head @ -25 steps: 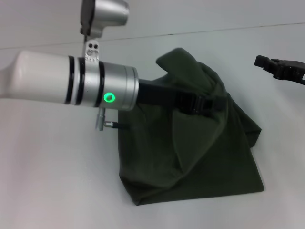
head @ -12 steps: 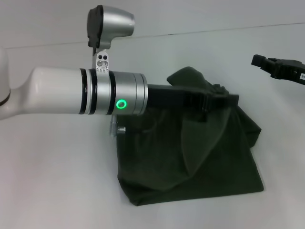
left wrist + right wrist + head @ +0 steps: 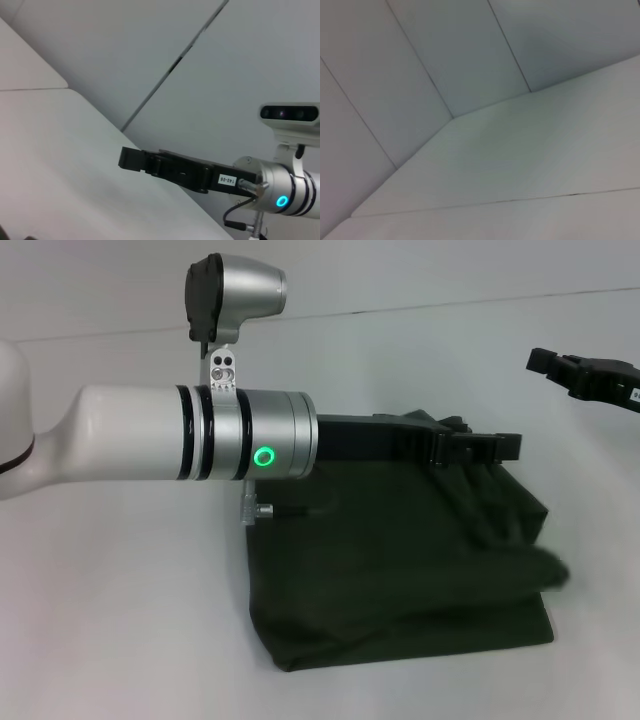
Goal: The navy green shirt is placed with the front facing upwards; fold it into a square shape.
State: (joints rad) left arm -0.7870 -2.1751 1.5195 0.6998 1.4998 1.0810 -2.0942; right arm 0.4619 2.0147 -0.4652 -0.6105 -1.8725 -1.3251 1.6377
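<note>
The navy green shirt [image 3: 400, 580] lies on the white table as a folded, roughly square dark olive bundle, with no print showing. My left arm reaches across it from the left. My left gripper [image 3: 508, 448] hovers open just above the bundle's far right part, holding no cloth. The shirt's right edge [image 3: 548, 570] is blurred. My right gripper [image 3: 545, 362] hangs parked above the table at the upper right, away from the shirt; the left wrist view also shows this right gripper [image 3: 129, 159]. The right wrist view shows only table and wall.
The white table [image 3: 120, 620] spreads out on all sides of the shirt. Its far edge meets a pale wall [image 3: 400, 270]. The left arm's silver wrist, with a green light [image 3: 265, 456], hides the shirt's upper left part.
The raised fold that hung from the left gripper has dropped flat onto the bundle. The left gripper moved right and let go. The right arm stayed still.
</note>
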